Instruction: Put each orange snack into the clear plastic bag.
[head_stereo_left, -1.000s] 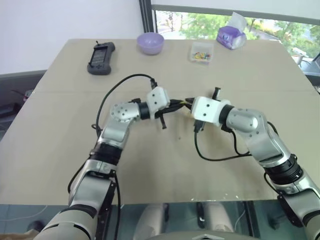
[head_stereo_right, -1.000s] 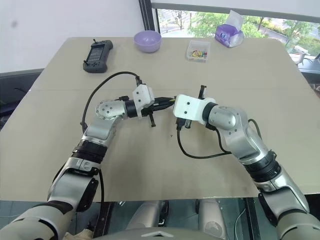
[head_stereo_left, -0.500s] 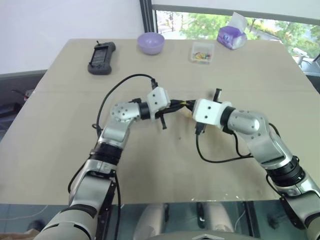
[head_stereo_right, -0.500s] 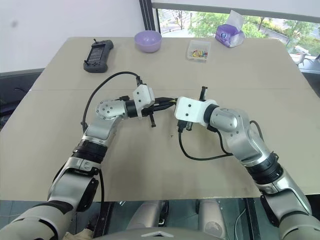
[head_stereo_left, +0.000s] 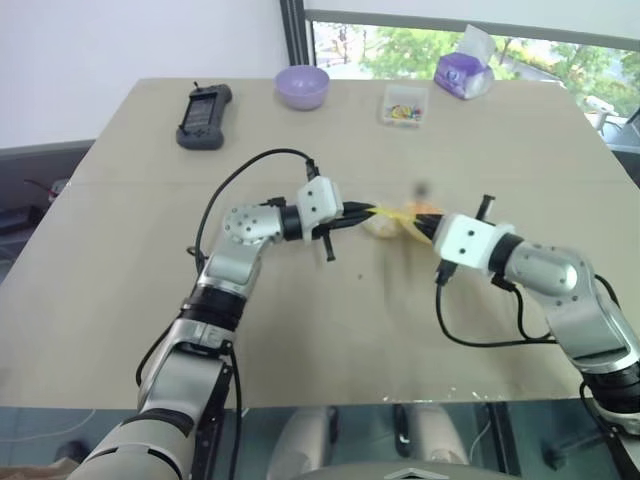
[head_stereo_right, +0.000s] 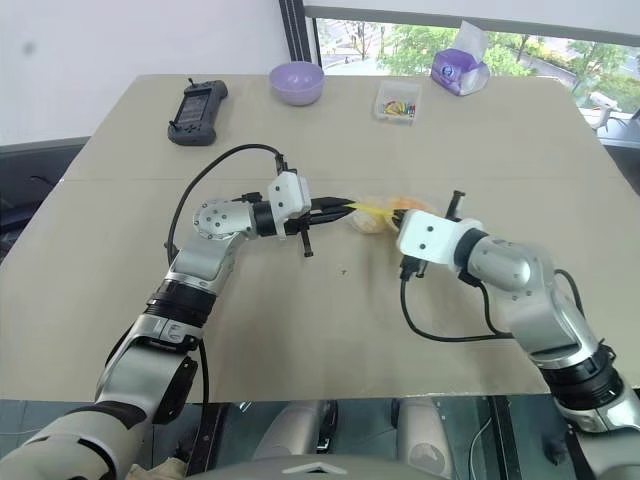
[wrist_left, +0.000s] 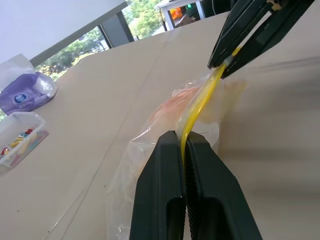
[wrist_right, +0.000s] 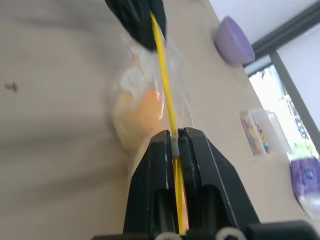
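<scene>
Two claws, L (wrist_left: 184, 145) & R (wrist_right: 175, 142), level, clenched on clear plastic bag's (wrist_left: 165, 120) yellow strip.

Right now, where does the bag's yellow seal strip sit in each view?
Left eye: yellow seal strip mid-table, stretched between the two pincers.
Right eye: same, centre.
Left wrist: rising from the left pincer to the right pincer.
Right wrist: running up from the near pincer.
Shared landmark: purple tissue pack.
</scene>
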